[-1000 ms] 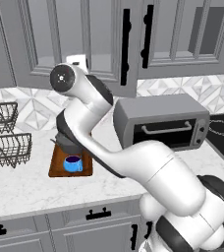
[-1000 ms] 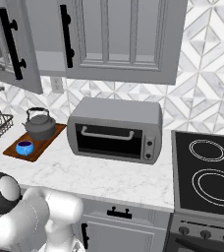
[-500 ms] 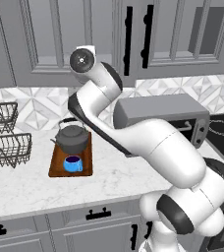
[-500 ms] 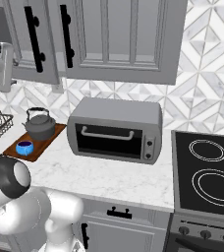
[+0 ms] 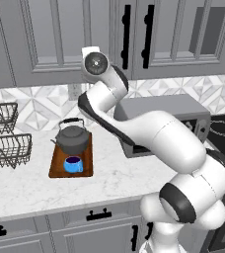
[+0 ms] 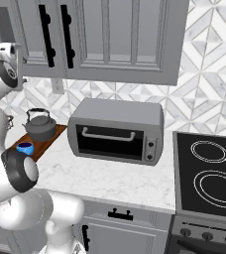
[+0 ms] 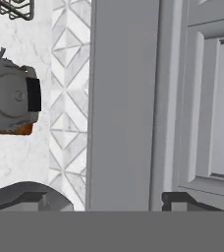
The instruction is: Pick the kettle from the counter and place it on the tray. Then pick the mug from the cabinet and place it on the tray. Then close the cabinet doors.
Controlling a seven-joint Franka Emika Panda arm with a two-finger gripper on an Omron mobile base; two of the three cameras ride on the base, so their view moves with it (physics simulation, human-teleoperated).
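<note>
The grey cabinet (image 5: 50,39) spans the wall above the work area, its doors (image 5: 173,34) standing shut in both base views, the black bar handles (image 5: 126,37) of two doors side by side. Below it the marble surface (image 5: 30,185) runs over grey drawers, with a grey toaster oven (image 6: 116,130) standing on it to the right and a black cooktop (image 6: 209,171) beyond that; a black wire rack (image 5: 3,136) sits at the left end. The white arm (image 5: 149,133) reaches up so that its hand is raised against the lower part of the cabinet front, and the hand view looks close along a grey door panel with one of the fingers (image 7: 175,199) set well apart from the other, spread and holding nothing. The reddish-brown tray (image 5: 57,165) lies flat on the surface between rack and oven. The dark kettle (image 5: 72,138) stands upright on its rear half, and the small blue mug (image 5: 73,164) sits just in front of it on the same tray.
</note>
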